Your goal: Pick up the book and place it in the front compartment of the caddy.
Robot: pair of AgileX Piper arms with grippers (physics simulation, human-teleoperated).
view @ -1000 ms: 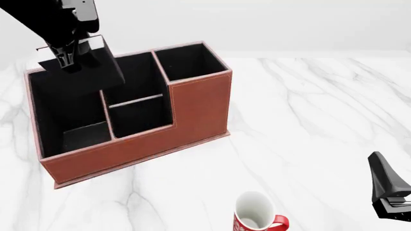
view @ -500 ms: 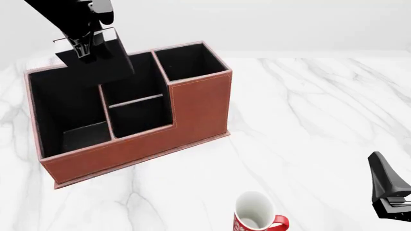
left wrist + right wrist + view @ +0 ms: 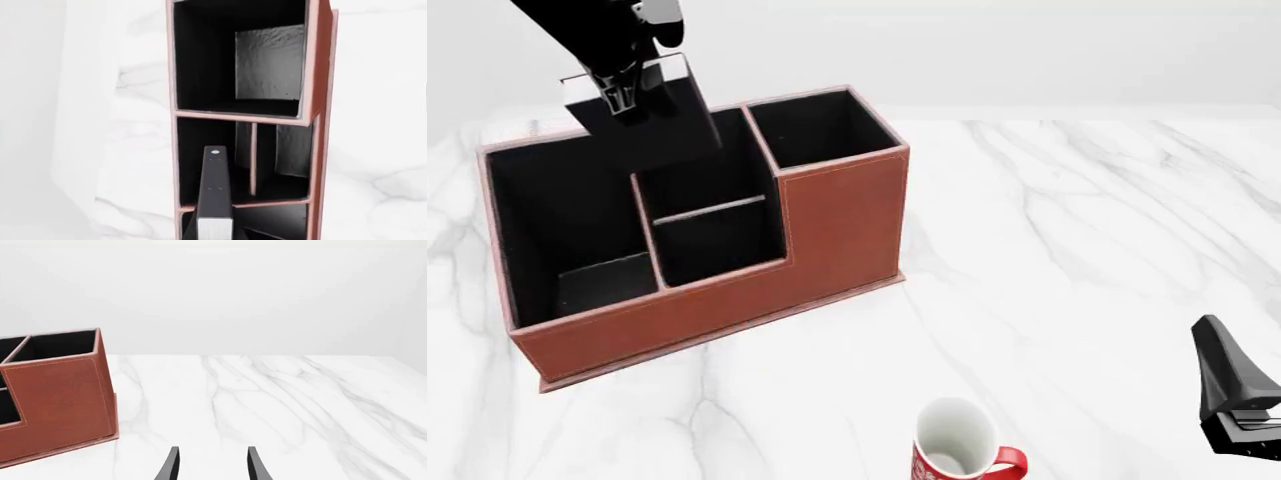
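Half the job looks done: the book (image 3: 647, 115) is off the worktop (image 3: 1068, 260), clamped in the left claw (image 3: 618, 98) and hanging tilted above the back of the caddy (image 3: 707, 300). What remains, I judge, is to bring it over the front compartment (image 3: 718, 240), the small middle cell with the low divider, lower it in and let go. The right claw (image 3: 210, 465) waits well off to the side, its fingers apart and holding nothing. White marble with grey veining covers the worktop; behind it stands a plain pale wall. A red-and-white mug (image 3: 961, 445) sits near the front edge.
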